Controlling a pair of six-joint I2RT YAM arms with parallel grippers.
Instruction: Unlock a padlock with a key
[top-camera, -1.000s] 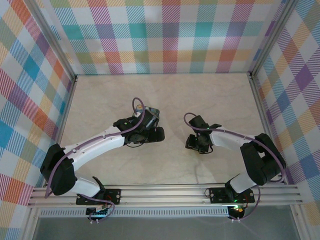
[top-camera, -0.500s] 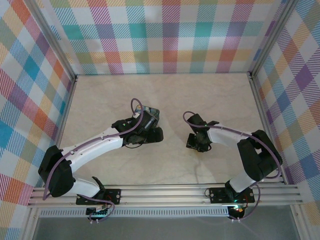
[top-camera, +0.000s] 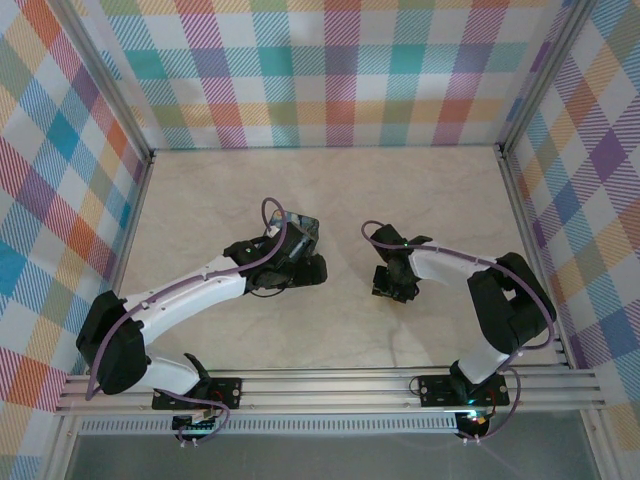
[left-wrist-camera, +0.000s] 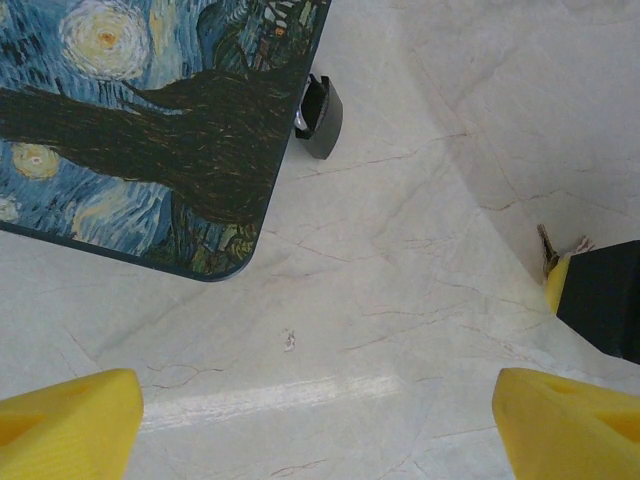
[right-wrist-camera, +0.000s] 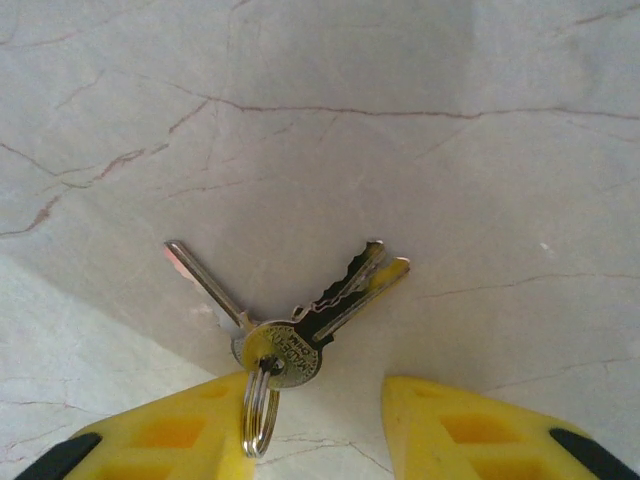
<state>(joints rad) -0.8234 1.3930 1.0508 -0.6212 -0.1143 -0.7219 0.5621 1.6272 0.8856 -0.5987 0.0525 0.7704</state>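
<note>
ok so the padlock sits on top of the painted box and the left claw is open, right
Not on top: the left wrist view shows the padlock on the table beside the painted box's corner. The left claw is open.

Robot lab test cell, not a home. Pale marble-look table (top-camera: 330, 190) is boxed in by multicolour plaid panel walls (top-camera: 330, 70) on silver aluminium frame posts (top-camera: 101, 75). White-and-black left arm (top-camera: 190, 295) and matching right arm (top-camera: 510, 310) are bolted to a slotted aluminium rail (top-camera: 330, 388), with purple cables (top-camera: 267, 208) running along them.
</note>
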